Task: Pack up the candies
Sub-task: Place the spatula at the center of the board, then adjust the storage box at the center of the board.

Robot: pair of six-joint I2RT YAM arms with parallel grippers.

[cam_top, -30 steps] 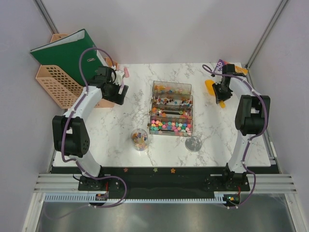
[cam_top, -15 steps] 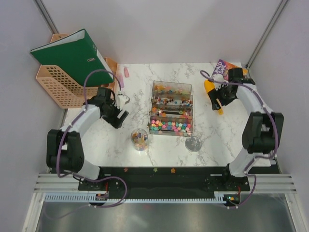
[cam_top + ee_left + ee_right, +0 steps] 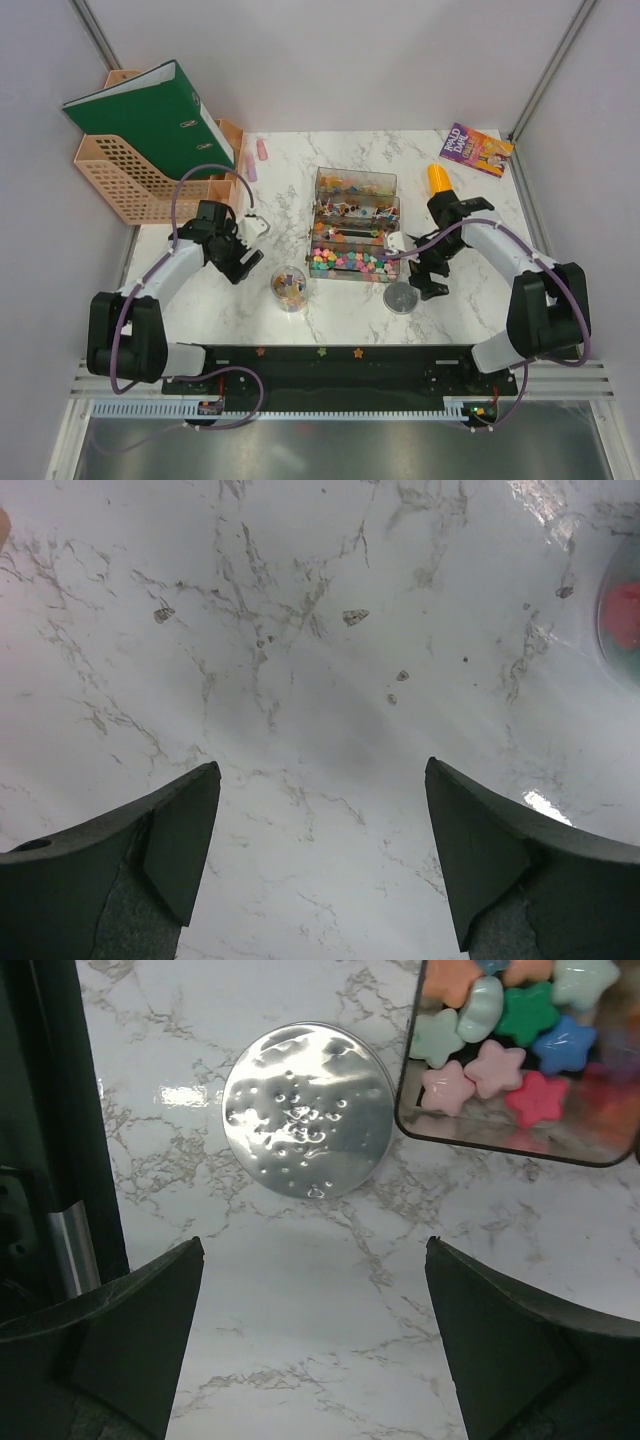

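The candies (image 3: 352, 262) are small multicoloured stars filling the front tier of a clear tiered box (image 3: 356, 182) at the table's middle; they also show at the top right of the right wrist view (image 3: 520, 1050). A clear cup (image 3: 289, 288) holding a few candies stands left of the box's front, and its rim shows at the edge of the left wrist view (image 3: 622, 610). My left gripper (image 3: 245, 264) (image 3: 322, 765) is open over bare marble just left of the cup. My right gripper (image 3: 432, 280) (image 3: 314, 1243) is open beside a round silver lid (image 3: 401, 297) (image 3: 307, 1110), holding nothing.
An orange scoop (image 3: 437, 178) lies at the back right, with a purple book (image 3: 477, 148) behind it. A peach file rack (image 3: 130, 180) holding a green binder (image 3: 150, 110) stands at the back left. A pink item (image 3: 263, 150) lies near the back edge.
My right gripper opened, left the orange scoop at the back right and came forward to the lid. My left arm moved forward towards the cup, still open.
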